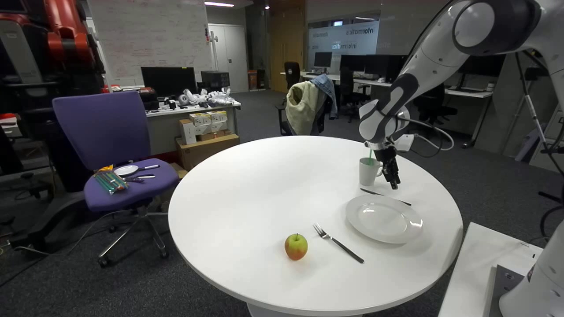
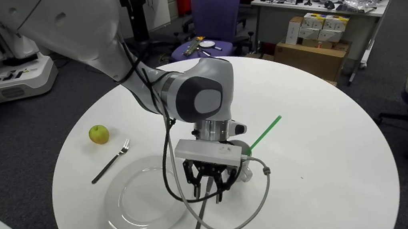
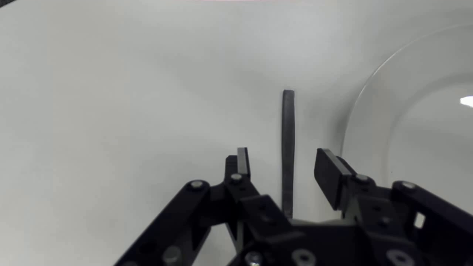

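My gripper is open and empty above a knife with a dark handle. In the wrist view the handle lies between the two fingers, apart from both. The gripper also shows in both exterior views, pointing down. The knife lies flat on the table between a white plate and a white mug. The plate's edge is close to the right finger in the wrist view. A green straw leans out of the mug. In an exterior view the arm partly hides the mug.
A fork and a green-red apple lie on the round white table, beyond the plate from the knife. A cable loops from the wrist. A purple chair with several items stands beside the table.
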### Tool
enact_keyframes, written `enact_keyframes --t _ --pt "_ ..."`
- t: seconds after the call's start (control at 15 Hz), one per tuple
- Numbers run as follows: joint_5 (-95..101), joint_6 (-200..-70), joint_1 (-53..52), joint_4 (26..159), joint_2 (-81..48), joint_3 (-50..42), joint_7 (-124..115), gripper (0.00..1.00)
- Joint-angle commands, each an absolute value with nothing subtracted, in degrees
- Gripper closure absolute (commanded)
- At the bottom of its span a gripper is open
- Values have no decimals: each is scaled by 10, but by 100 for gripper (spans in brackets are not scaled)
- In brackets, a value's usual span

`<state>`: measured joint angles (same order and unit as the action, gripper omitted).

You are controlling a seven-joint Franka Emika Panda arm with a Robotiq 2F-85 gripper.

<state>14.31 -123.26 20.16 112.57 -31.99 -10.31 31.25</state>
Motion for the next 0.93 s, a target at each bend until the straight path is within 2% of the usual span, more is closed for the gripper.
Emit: enact_keyframes --t 0.0,0.07,0.13,0.27,0.6,0.67,0.87 --pt "117 -1241 213 1143 -297 -91 316 44" --pt "112 -1240 213 1143 -299 -89 317 51" --pt "105 -1243 214 1144 -298 -88 318 50" --pt "94 -1259 216 1151 -294 -85 320 57" --pt "91 -1322 214 1170 -288 -86 317 53" --pt "92 -1330 214 1173 -288 -86 316 33" --pt "86 -1333 214 1179 -285 -85 315 15"
